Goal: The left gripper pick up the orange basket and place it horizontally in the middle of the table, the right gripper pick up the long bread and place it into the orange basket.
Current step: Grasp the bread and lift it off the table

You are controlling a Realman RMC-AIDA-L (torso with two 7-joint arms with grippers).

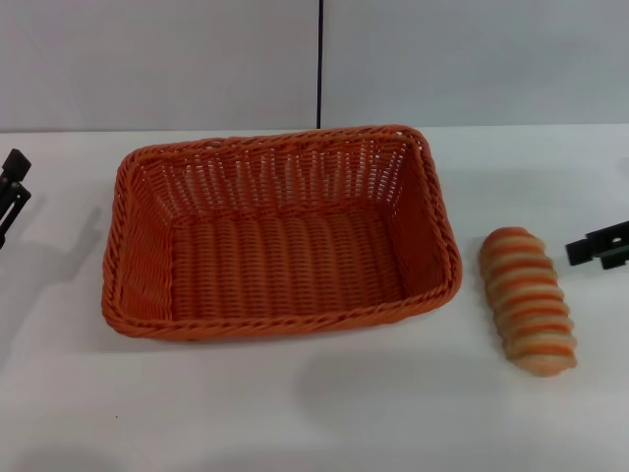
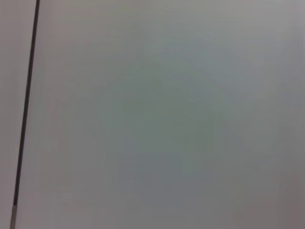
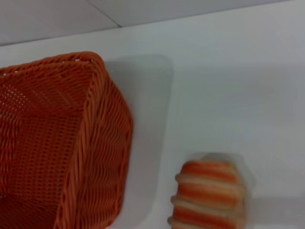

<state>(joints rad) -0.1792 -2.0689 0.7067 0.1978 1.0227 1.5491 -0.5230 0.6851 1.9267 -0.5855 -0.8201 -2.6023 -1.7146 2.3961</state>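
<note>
Head view: plain white table (image 1: 314,413), pale grey wall behind. Large orange woven basket (image 1: 280,236) sits mid-table, empty; striped tan long bread (image 1: 528,300) just right of it. Left gripper (image 1: 12,192) far left, right gripper (image 1: 598,246) far right, both holding nothing. Left wrist view: only the wall. Right wrist view: basket (image 3: 57,143) beside bread (image 3: 209,198) on the table (image 3: 228,76).

Looks like a lab or test bench — a bare white desk (image 1: 295,413) against a pale grey panelled wall (image 1: 157,59) with a dark vertical seam (image 1: 319,59), a black claw (image 1: 12,192) waiting at the left edge and another claw (image 1: 600,246) at the right — only staged props out: an orange basket (image 1: 280,236) and a toy loaf (image 1: 528,300).
</note>
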